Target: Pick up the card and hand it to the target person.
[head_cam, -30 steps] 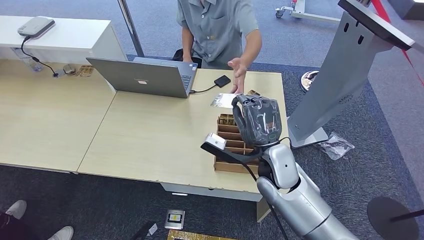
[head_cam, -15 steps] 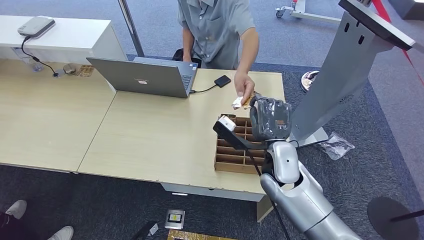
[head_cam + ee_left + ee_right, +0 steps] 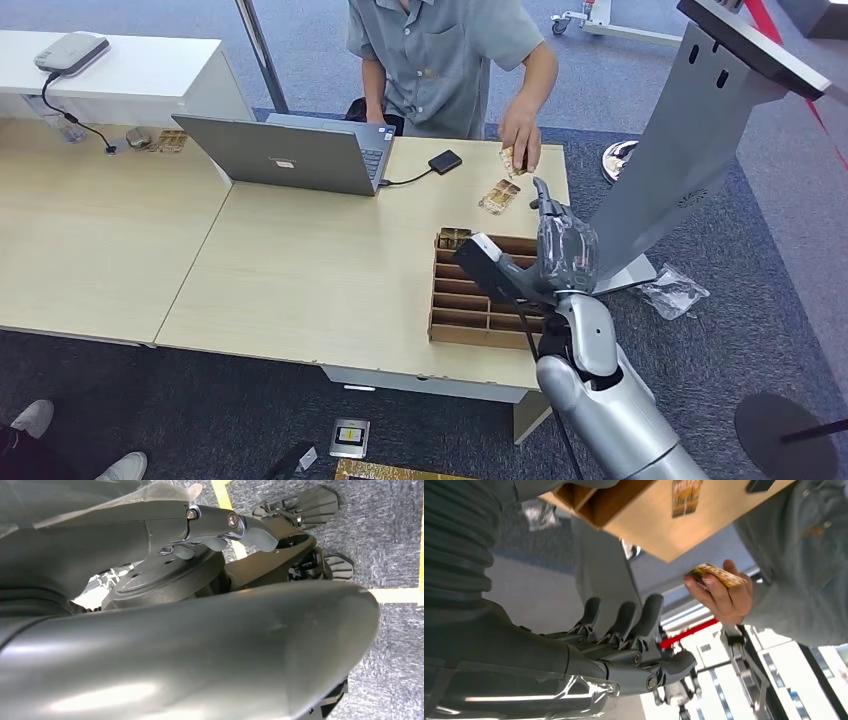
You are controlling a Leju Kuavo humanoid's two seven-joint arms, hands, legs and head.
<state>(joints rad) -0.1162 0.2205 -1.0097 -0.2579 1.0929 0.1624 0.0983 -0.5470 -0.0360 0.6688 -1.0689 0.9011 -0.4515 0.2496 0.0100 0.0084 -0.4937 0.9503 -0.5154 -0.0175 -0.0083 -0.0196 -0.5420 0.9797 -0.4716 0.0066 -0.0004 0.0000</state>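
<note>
- Card point(image 3: 513, 158) is pinched in the person's hand point(image 3: 521, 134), held just above the far right part of the counter point(image 3: 300, 270); the right wrist view shows it too point(image 3: 715, 574), gripped at its edge by that hand point(image 3: 724, 594).
- Right hand point(image 3: 562, 243) is raised over the wooden divider box point(image 3: 480, 300), holding nothing, its fingers point(image 3: 644, 620) released and slightly curved, near the person's hand but apart from it.
- Another card point(image 3: 499, 195) lies flat on the counter between the box and the person's hand.
- Left hand point(image 3: 150, 530) hangs over carpeted floor; whether its fingers are clenched or released I cannot tell.
- A laptop point(image 3: 285, 152) and a small black device point(image 3: 445, 161) sit on the counter before the person.
</note>
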